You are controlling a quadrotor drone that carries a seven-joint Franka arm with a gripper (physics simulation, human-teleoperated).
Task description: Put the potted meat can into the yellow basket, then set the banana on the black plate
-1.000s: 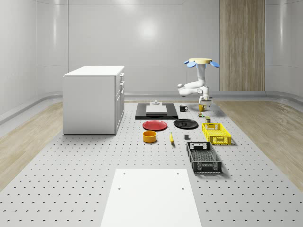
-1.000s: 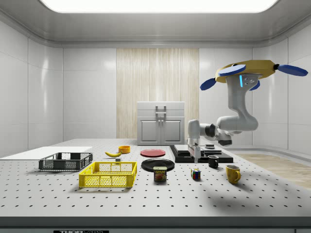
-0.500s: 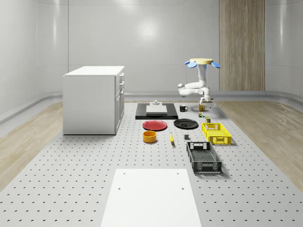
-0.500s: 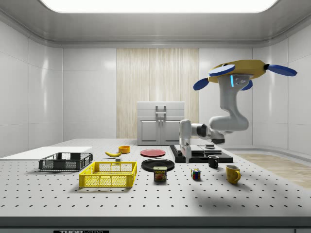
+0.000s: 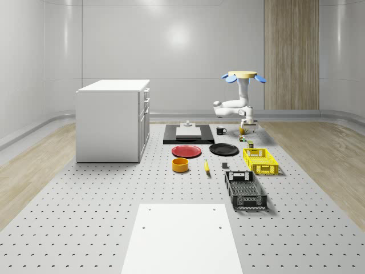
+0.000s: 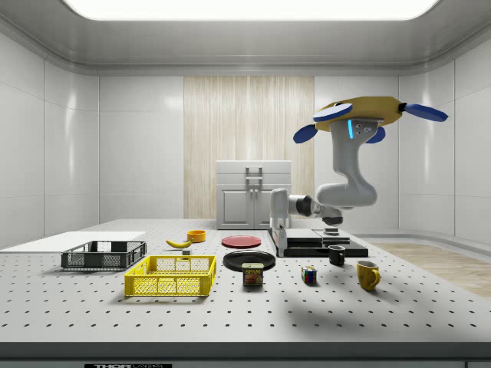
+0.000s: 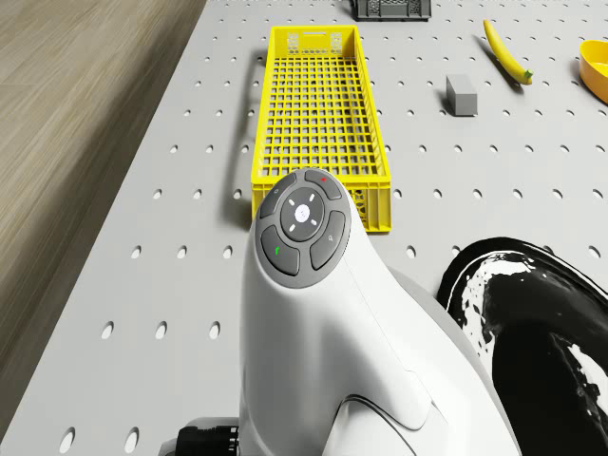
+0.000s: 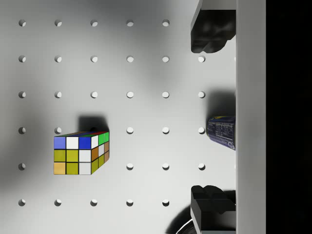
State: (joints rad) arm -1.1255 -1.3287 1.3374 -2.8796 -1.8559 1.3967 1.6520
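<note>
On the pegboard table (image 6: 230,314), the potted meat can (image 6: 252,274) stands just beside the yellow basket (image 6: 171,277) — beyond, the drone (image 6: 367,113) hovers, its gripper (image 6: 279,244) spread, before pale panelled walls (image 6: 115,146).

The drone (image 6: 367,111) is held hovering above the counter (image 6: 230,307); the arm is bent downward, and the pincer (image 6: 281,244) is spread open, empty.
</note>
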